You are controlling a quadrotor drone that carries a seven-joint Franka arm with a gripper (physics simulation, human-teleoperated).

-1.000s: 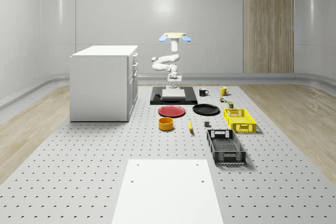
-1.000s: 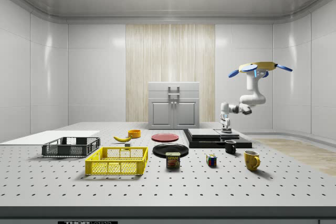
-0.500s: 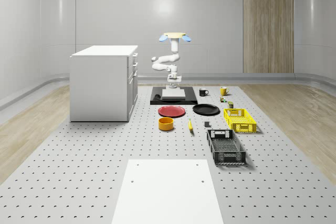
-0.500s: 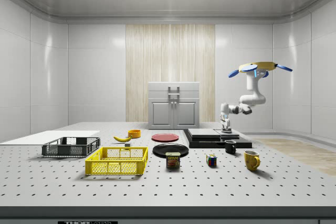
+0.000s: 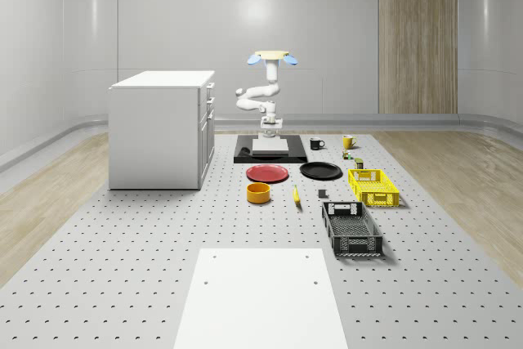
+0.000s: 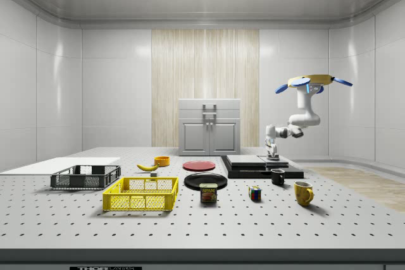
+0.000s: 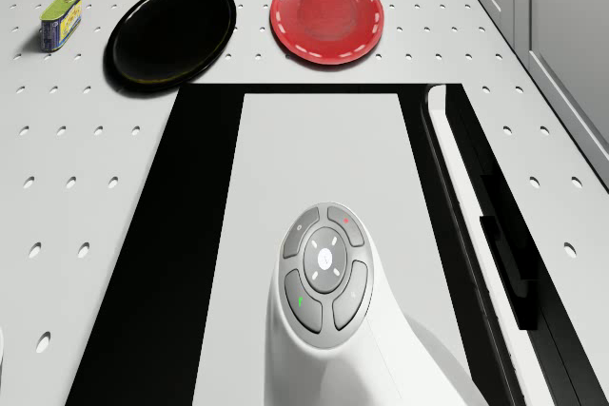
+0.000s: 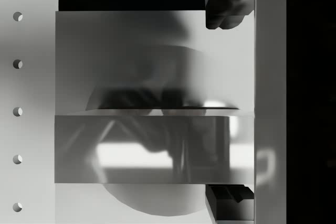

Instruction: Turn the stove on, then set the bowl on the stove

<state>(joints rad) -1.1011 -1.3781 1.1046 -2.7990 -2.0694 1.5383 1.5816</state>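
The stove (image 5: 270, 151) is a black slab with a pale grey top (image 7: 324, 159), lying at the table's far end. The orange bowl (image 5: 258, 193) stands on the table nearer the front, beyond the red plate from the stove; it also sits left of the stove in the side view (image 6: 162, 160). The drone (image 5: 273, 58) hovers above the stove's far side. Its arm bends down, and the gripper (image 5: 269, 136) hangs just over the stove's top (image 6: 273, 156). In the wrist view the gripper (image 8: 231, 103) is open, its fingertips (image 8: 228, 3) wide apart with nothing between them.
A white cabinet (image 5: 163, 128) stands to the whole-scene view's left of the stove. A red plate (image 5: 267, 173) and a black plate (image 5: 320, 171) lie in front of it. A yellow crate (image 5: 373, 186), a black crate (image 5: 351, 227), a banana (image 5: 296, 195) and two mugs (image 5: 317, 143) are to the right.
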